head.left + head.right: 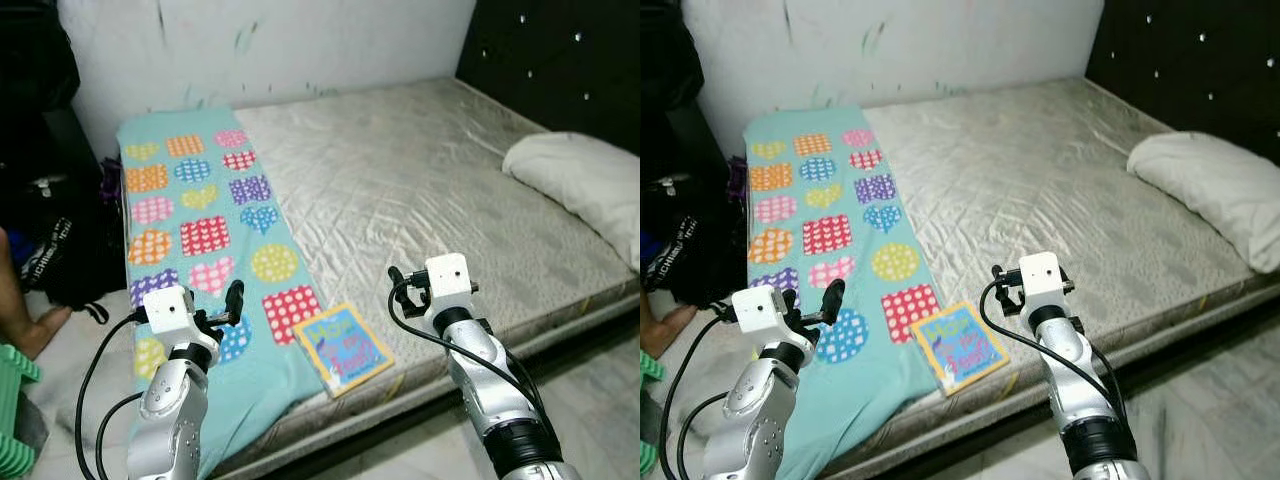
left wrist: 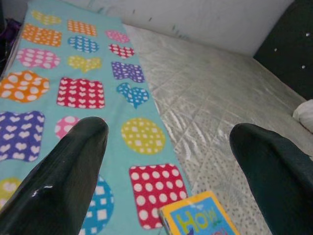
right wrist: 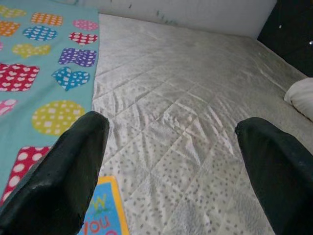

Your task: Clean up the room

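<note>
Book (image 1: 344,350) lies at the mattress (image 1: 430,190) edge, between both grippers. Left gripper (image 2: 171,161) and right gripper (image 3: 171,161) hover near it, fingers spread wide, empty.

Our head cameras look down across the mattress (image 1: 420,190); our wrist cameras sit nearer, sharing the heart-patterned blanket (image 2: 73,93) and book (image 2: 198,218).

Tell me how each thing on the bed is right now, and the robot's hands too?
Book: closed, flat at the mattress edge.
Blanket: spread out, draping over the edge.
Pillow: lying at the headboard end.
Left end effector: open, empty.
Right end effector: open, empty.
</note>
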Available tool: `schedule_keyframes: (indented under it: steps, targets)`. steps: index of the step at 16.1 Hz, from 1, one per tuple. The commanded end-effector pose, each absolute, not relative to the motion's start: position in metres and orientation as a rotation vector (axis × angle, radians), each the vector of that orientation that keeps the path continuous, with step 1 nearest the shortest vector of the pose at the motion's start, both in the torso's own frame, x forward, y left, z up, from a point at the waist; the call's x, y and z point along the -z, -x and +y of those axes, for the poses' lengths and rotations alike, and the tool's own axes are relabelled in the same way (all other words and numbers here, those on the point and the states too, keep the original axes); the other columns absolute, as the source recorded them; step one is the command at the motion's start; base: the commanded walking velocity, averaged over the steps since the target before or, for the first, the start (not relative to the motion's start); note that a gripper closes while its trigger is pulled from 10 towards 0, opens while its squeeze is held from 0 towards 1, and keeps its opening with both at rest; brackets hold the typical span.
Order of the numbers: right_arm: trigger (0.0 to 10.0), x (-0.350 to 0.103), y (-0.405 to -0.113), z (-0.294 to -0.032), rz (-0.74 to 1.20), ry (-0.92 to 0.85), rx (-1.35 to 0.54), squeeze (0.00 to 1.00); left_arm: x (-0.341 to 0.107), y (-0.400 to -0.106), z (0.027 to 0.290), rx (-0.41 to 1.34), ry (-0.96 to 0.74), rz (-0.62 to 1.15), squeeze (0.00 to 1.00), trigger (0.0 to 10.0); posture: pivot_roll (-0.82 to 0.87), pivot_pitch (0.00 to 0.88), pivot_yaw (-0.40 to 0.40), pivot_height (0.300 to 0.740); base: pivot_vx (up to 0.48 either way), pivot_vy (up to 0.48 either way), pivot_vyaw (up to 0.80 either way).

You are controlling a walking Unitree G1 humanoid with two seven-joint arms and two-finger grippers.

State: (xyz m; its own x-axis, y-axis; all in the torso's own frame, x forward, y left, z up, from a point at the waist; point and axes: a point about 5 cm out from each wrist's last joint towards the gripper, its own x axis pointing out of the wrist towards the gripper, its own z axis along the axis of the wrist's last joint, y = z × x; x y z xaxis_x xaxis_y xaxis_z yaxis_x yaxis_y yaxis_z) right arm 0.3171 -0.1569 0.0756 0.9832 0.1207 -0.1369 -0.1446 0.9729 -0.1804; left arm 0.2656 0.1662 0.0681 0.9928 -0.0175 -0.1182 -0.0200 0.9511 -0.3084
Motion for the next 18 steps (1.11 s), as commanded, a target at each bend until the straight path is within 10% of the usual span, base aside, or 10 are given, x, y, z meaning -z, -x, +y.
schedule_keyframes:
  steps: [1,18]
  targets:
    - [10.0,-0.0812,-0.3183,-0.1564,0.101,0.185,-0.141,0.0,-0.0714,-0.2666,0.1659,0.009,0.312,0.106,0.0,10.0,-0.1,0.0,-0.017,0.74,0.334,0.0,0.0]
    - [10.0,-0.0771,-0.3182,-0.1554,0.125,0.188,-0.129,0.0,-0.0643,-0.2662,0.1631,-0.016,0.326,0.165,0.0,10.0,-0.09,0.0,-0.018,0.74,0.019,0.0,0.0]
